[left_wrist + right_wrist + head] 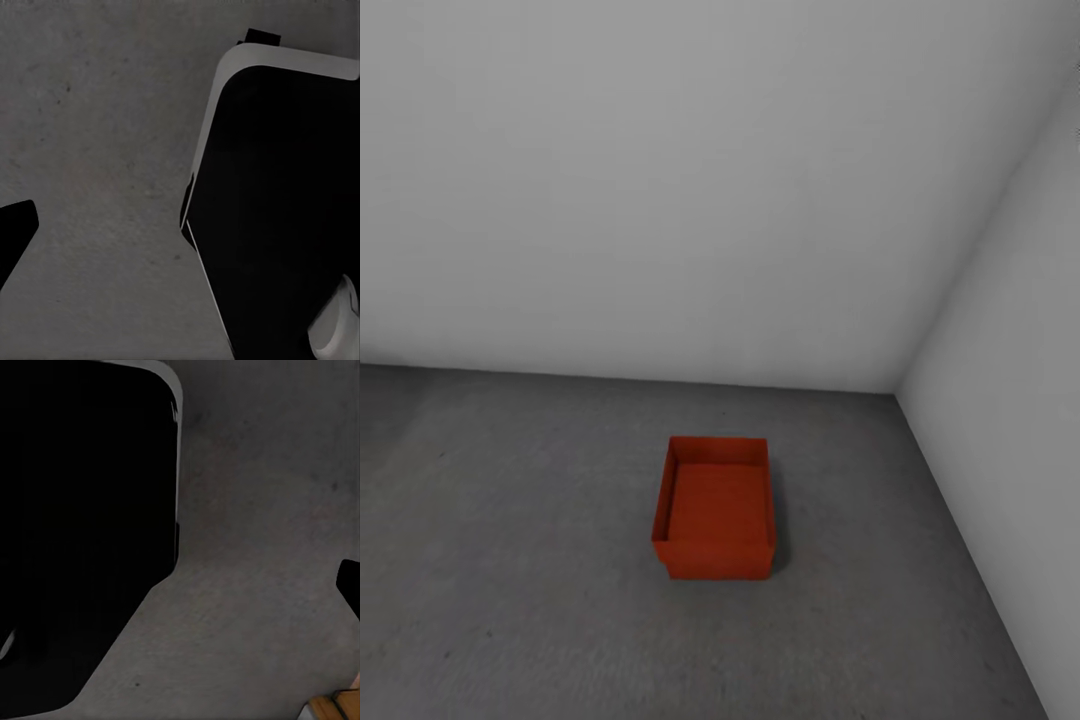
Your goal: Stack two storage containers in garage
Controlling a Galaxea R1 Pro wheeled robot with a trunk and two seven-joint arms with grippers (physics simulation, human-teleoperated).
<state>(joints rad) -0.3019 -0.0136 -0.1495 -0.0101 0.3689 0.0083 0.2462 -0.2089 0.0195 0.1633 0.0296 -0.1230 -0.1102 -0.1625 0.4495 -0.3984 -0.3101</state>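
I've got one storage container [717, 510] sitting open-top on the garage floor [510, 560], dead ahead of me, near the corner where the back wall [660, 200] meets the right wall [1010, 380]. It looks centred btwn both arms, so neither is clearly nearer. Its long axis looks to run away from me toward the back wall, tho it's near square; short side faces me. Wrist cams look down at concrete beside my dark base [285, 210]. End effector state: can't tell for either arm. No second bin seen yet.
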